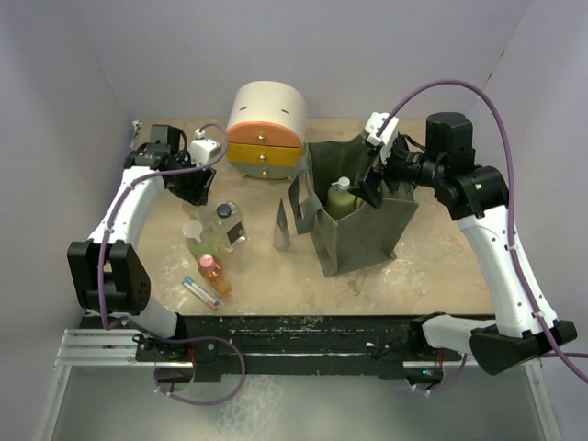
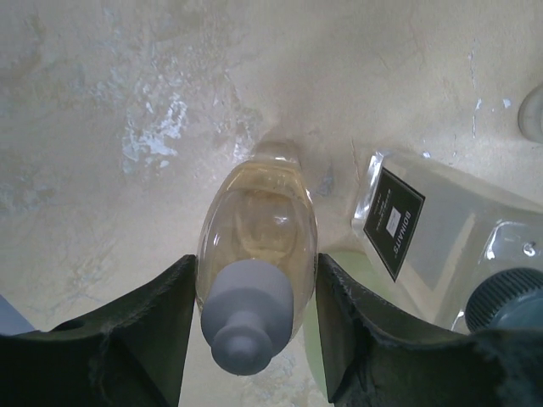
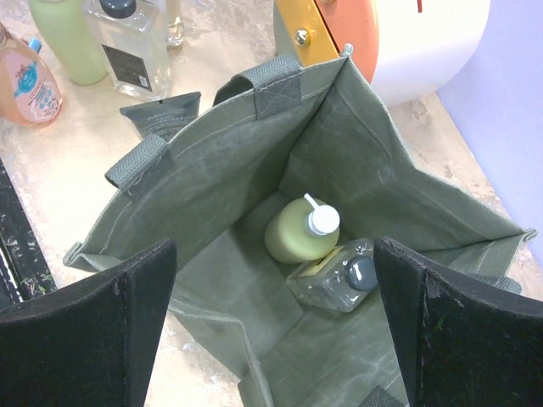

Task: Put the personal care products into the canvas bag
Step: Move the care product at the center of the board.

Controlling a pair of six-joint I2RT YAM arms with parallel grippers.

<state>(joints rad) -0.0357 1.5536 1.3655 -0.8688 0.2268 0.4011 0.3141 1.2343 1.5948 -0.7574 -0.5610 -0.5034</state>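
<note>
The olive canvas bag [image 1: 363, 230] stands open at centre right. Inside it, in the right wrist view, lie the pale green pump bottle [image 3: 299, 233] and a clear square black-capped bottle [image 3: 338, 278]. My right gripper [image 3: 271, 271] is open and empty just above the bag's mouth [image 1: 369, 186]. My left gripper [image 2: 254, 322] at the far left [image 1: 196, 186] is shut on a clear oval grey-capped bottle [image 2: 254, 246]. On the table are a second clear square bottle [image 1: 231, 226], a green white-capped bottle [image 1: 205, 243], an orange pink-capped bottle [image 1: 212, 274] and a slim grey tube [image 1: 282, 235].
The round cream, orange and yellow drawer unit [image 1: 267, 133] stands at the back, between the arms. A thin blue stick and a thin red one lie near the front left edge. The bag's strap handles [image 1: 299, 207] hang on its left side.
</note>
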